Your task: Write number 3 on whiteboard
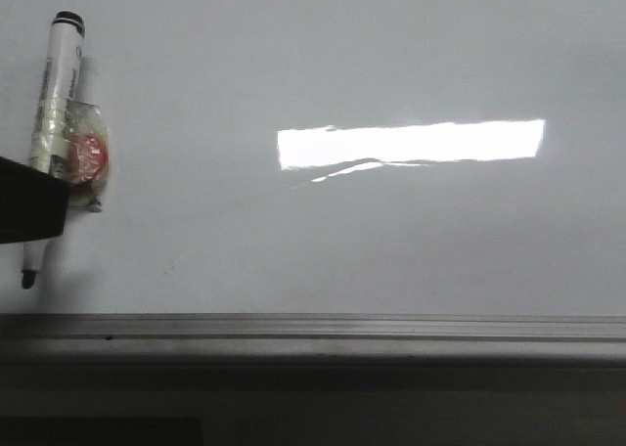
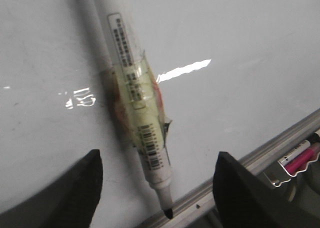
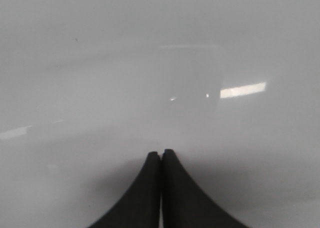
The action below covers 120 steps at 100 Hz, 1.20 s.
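The whiteboard (image 1: 391, 241) fills the front view, with a grey metal edge strip (image 1: 313, 329) along its near side. No drawn number 3 shows on it in any view. A white marker pen (image 1: 54, 104), wrapped in clear tape around a red-orange lump (image 1: 86, 155), lies at the far left with its bare black tip (image 1: 27, 280) toward the strip. My left gripper (image 2: 158, 155) is open, its jaws wide on either side of the marker (image 2: 132, 83) without touching it. My right gripper (image 3: 161, 153) is shut and empty over bare board (image 3: 100, 63).
A bright rectangular light reflection (image 1: 411, 143) lies on the board's middle right. Past the edge strip (image 2: 280, 143), the left wrist view shows a pink and white pen in a packet (image 2: 300, 158). A dark part of the left arm (image 1: 29, 206) covers the marker's lower body.
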Tool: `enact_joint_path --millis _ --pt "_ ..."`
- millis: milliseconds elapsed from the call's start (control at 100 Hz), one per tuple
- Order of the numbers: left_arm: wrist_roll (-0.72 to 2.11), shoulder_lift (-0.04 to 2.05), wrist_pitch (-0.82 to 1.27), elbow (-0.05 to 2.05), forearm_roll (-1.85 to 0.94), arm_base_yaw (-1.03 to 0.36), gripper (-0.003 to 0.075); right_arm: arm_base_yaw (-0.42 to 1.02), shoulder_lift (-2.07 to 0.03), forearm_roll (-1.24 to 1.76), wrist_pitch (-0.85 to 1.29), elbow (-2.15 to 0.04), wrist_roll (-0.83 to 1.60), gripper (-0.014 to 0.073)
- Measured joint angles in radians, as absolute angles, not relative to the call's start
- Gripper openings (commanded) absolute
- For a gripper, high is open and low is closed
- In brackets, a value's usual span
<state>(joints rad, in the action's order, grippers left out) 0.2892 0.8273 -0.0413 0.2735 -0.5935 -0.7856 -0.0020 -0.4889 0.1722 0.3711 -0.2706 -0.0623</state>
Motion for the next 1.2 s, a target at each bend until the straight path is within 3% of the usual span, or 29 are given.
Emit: enact_joint_path --millis 70,140,220,280,490,820,920,1020,1070,1200 --pt "0.289 0.858 -0.065 0.274 -0.597 -0.788 0.0414 -0.002 -0.489 0.172 0.371 -0.271 -0.062 -0.0054" --pt "0.291 0.883 -0.083 0.276 -0.610 -0.792 0.0336 -0.002 -0.489 0.172 0.367 -0.271 -0.062 -0.0054" --pt "0.291 0.918 -0.095 0.284 -0.635 -0.792 0.0161 -0.002 -0.489 0.172 0.357 -0.271 -0.062 -0.0054" --pt "0.291 0.951 -0.099 0.287 -0.655 -0.794 -0.0019 -0.002 -0.489 0.172 0.353 -0.271 -0.062 -0.0054" --pt "0.291 1.002 -0.103 0.300 -0.636 -0.803 -0.0020 0.038 -0.489 0.172 0.353 -0.276 -0.062 -0.0054" --pt "0.291 0.931 -0.084 0.284 -0.319 -0.801 -0.0020 0.472 -0.615 0.172 0.357 -0.380 0.000 -0.0041" --pt "0.293 0.915 -0.084 0.281 -0.158 -0.799 -0.0020 0.630 -0.700 0.172 0.357 -0.438 0.054 0.0085" --pt "0.293 0.910 -0.105 0.280 -0.023 -0.807 -0.0020 0.771 -0.789 0.172 0.340 -0.498 0.081 0.0312" --pt "0.293 0.910 -0.128 0.280 0.033 -0.823 -0.0020 0.826 -0.828 0.172 0.324 -0.527 0.088 0.0386" --pt "0.293 0.910 -0.178 0.279 0.112 -0.876 -0.0020 0.915 -0.917 0.172 0.290 -0.599 0.090 0.0394"
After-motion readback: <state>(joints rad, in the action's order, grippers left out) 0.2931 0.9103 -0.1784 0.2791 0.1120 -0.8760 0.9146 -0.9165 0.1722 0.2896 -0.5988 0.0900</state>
